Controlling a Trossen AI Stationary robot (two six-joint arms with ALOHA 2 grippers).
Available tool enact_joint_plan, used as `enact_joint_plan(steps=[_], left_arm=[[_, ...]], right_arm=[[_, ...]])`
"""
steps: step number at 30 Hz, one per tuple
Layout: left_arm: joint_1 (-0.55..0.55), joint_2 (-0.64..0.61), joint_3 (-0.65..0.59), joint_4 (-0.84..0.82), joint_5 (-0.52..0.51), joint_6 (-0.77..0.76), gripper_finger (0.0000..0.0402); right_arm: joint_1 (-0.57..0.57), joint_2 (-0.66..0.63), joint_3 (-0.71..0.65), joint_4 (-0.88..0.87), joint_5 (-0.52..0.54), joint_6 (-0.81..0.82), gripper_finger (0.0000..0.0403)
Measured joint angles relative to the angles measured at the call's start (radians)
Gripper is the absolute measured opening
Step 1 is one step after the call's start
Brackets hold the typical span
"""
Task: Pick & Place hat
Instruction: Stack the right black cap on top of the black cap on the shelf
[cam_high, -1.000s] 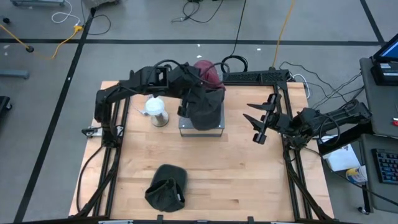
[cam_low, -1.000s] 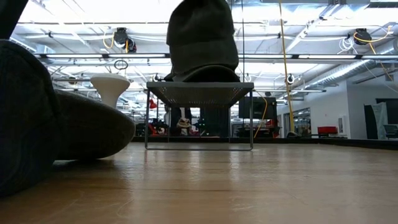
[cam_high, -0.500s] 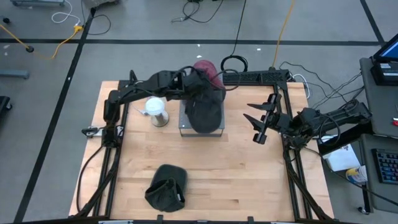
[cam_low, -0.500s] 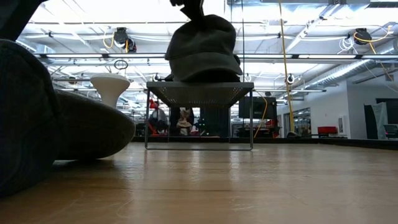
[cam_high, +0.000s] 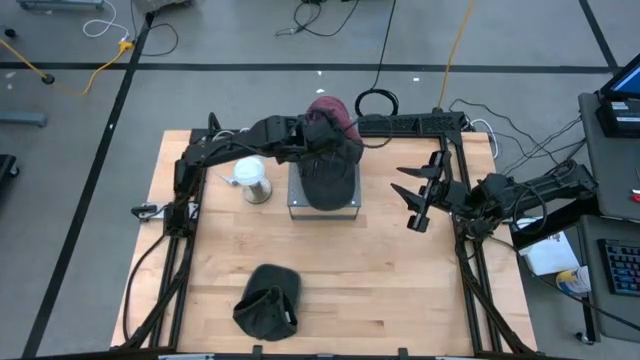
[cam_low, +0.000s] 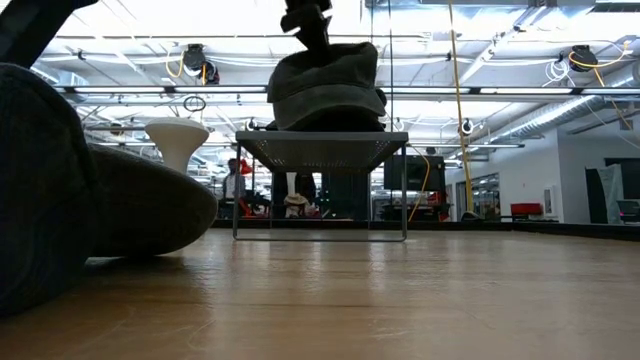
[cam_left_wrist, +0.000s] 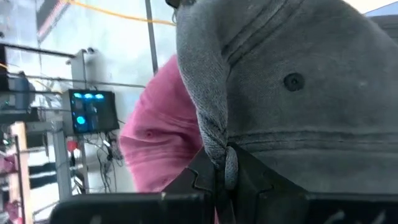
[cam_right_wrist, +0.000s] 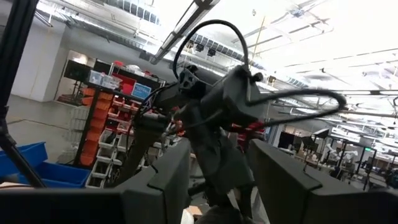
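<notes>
A grey hat (cam_high: 328, 178) sits on a small metal stand (cam_high: 352, 208) at the table's middle far part; in the low view the hat (cam_low: 326, 88) lies squat on the stand's top (cam_low: 320, 150). My left gripper (cam_high: 311, 138) is shut on the hat's far end. A pink hat (cam_high: 337, 110) lies just beyond it, also in the left wrist view (cam_left_wrist: 158, 140). A second dark hat (cam_high: 268, 298) rests on the table near the front edge. My right gripper (cam_high: 417, 196) hangs open to the right of the stand, holding nothing. My left gripper pinches a raised fold of the grey hat's cloth (cam_left_wrist: 219, 146) between its two fingers, at the hat's far end. The fingers (cam_low: 306, 25) come slanting down from the table's far left. The hat rests on the stand's top, slumped below the fingers.
A white cup-shaped object (cam_high: 252, 178) stands left of the stand. The dark hat near the front fills the low view's left side (cam_low: 70, 200). Black cables and a bar (cam_high: 410, 122) lie along the far edge. Bare wood (cam_high: 400, 290) lies front right.
My left gripper has come down and gone a little toward the table's far side, tipping further downward, still shut on the grey hat. The hat, which hung tall over the stand, has settled onto the stand's top and slumped flatter.
</notes>
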Motion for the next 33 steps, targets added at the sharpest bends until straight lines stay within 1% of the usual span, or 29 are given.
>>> enact_joint_plan(steps=[2,6,15,17,22,27,33], left_arm=[[0.000,0.018,0.000,-0.007,-0.012,-0.027,0.0020],[0.000,0.053,0.000,-0.015,-0.040,-0.069,0.0020],[0.011,0.107,-0.002,-0.038,-0.067,-0.157,0.0020],[0.018,0.113,-0.003,-0.048,-0.067,-0.180,0.0026],[0.025,0.128,-0.003,-0.063,-0.060,-0.230,0.0063],[0.021,0.121,-0.003,-0.061,-0.061,-0.242,0.0103],[0.009,0.107,-0.002,-0.057,-0.063,-0.256,0.0164]], right_arm=[[0.000,0.001,0.000,-0.008,-0.005,0.004,0.0160],[0.000,0.004,0.000,-0.018,-0.051,0.011,0.0160],[0.000,0.009,0.000,-0.029,-0.052,0.012,0.0160],[0.000,0.010,0.000,-0.029,-0.053,0.009,0.0160],[0.000,0.010,-0.001,-0.038,-0.052,0.005,0.0160],[0.000,0.010,-0.001,-0.043,-0.051,0.009,0.0160],[0.000,0.010,-0.001,-0.045,-0.051,0.007,0.0160]])
